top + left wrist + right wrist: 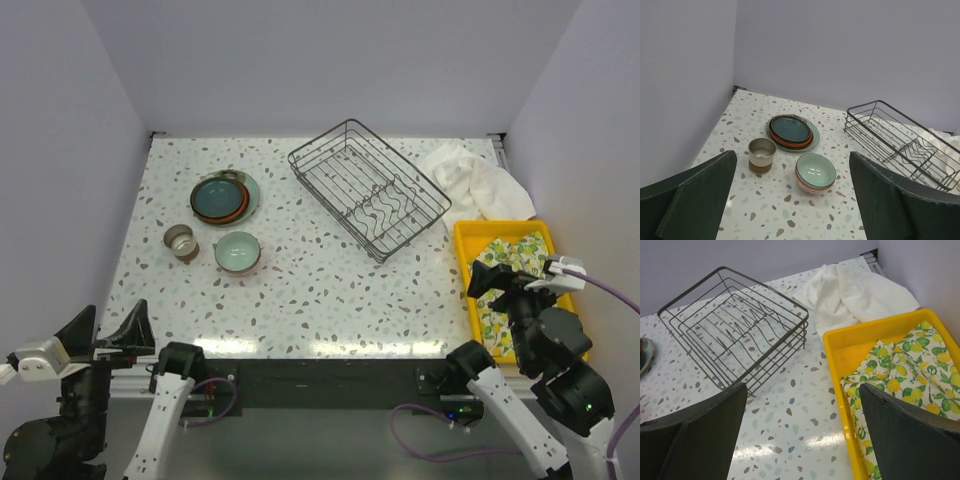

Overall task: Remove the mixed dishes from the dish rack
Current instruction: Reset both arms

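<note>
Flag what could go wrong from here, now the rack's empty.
1. The cup, nested bowls and plate stack sit close together; a sweep by the open left gripper could knock one into another.
2. The right gripper hangs open over the lemon-print cloth in the yellow tray and might snag it.

Your arms: white shells, black joints.
L arm (160, 415) & R arm (505, 395) w/ dark wedge fingers (695, 200); purple cable (610, 285) on R.
</note>
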Robot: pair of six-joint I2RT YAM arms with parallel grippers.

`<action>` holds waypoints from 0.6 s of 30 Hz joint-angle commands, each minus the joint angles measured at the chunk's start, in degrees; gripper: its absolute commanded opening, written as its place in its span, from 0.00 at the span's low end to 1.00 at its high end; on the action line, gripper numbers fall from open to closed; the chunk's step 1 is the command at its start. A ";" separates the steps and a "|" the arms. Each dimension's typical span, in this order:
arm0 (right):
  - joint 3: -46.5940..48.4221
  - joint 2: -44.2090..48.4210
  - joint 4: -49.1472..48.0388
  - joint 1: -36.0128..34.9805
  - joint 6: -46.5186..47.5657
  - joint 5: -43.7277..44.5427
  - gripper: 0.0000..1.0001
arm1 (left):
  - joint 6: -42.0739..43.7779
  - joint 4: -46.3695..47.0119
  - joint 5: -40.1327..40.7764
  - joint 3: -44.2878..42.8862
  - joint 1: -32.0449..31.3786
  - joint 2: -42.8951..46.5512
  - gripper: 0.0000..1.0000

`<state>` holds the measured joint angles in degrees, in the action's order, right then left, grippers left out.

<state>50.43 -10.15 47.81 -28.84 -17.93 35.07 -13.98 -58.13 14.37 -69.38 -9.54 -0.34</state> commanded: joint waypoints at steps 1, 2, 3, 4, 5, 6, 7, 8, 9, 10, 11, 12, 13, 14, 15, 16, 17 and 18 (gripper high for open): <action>-0.33 4.43 1.93 0.19 -1.58 2.20 0.98 | -0.08 -1.55 -2.50 -0.58 -0.30 3.15 1.00; -0.51 4.96 1.76 0.10 -1.58 2.20 0.98 | -0.35 -1.46 -2.85 -0.32 -0.30 3.33 1.00; -0.69 5.40 1.67 0.19 -1.58 2.28 0.98 | -0.35 -1.46 -3.12 -0.14 -0.30 3.33 1.00; -0.69 5.75 1.67 0.10 -1.75 2.55 0.98 | -0.35 -1.55 -3.29 -0.14 -0.39 3.24 1.00; -0.60 5.84 1.84 0.10 -1.93 2.72 0.98 | -0.44 -1.55 -3.04 -0.14 -0.30 3.15 1.00; -0.51 5.93 2.02 0.10 -1.84 2.72 0.98 | -0.44 -1.38 -2.86 -0.14 -0.30 3.06 1.00; -0.51 5.93 2.02 0.10 -1.84 2.64 0.98 | -0.35 -1.11 -2.68 0.12 -0.30 3.06 1.00; -0.43 5.76 2.02 0.10 -1.93 2.64 0.98 | 0.09 -0.67 -2.68 0.30 -0.30 3.15 1.00; -0.43 5.67 2.11 0.10 -1.93 2.55 0.98 | 0.35 0.03 -2.77 0.65 -0.30 3.15 1.00; -0.43 5.50 2.11 0.10 -1.93 2.63 0.98 | 0.53 0.29 -2.77 0.92 -0.30 3.15 1.00; -0.43 5.41 2.20 0.10 -1.93 2.64 0.98 | 0.62 0.56 -2.42 1.09 -0.30 3.06 1.00; -0.34 5.41 2.20 0.10 -2.02 2.72 0.98 | 0.53 0.91 -2.07 1.53 -0.30 2.98 1.00; -0.34 5.41 2.20 0.10 -1.93 2.72 0.98 | 0.36 1.00 -1.63 1.71 -0.30 2.80 1.00; -0.34 5.41 2.20 0.10 -2.02 2.72 0.98 | -0.08 1.09 -1.10 1.88 -0.30 2.71 1.00; -0.34 5.41 2.20 0.19 -2.02 2.72 0.98 | -0.26 1.35 -1.01 2.41 -0.30 2.62 1.00; -0.34 5.41 2.20 0.19 -2.02 2.81 0.98 | -0.26 1.53 -1.19 2.59 -0.30 2.62 1.00; -0.34 5.32 2.28 0.19 -2.10 3.07 0.98 | -0.35 1.70 -1.36 2.85 -0.30 2.62 1.00; -0.42 5.32 2.37 0.10 -2.28 3.16 0.98 | -0.44 2.05 -1.45 3.37 -0.30 2.62 1.00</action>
<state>50.11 -3.99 49.91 -28.84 -19.49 36.62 -14.17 -58.98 12.75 -67.18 -9.56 -0.34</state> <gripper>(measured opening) 0.983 0.997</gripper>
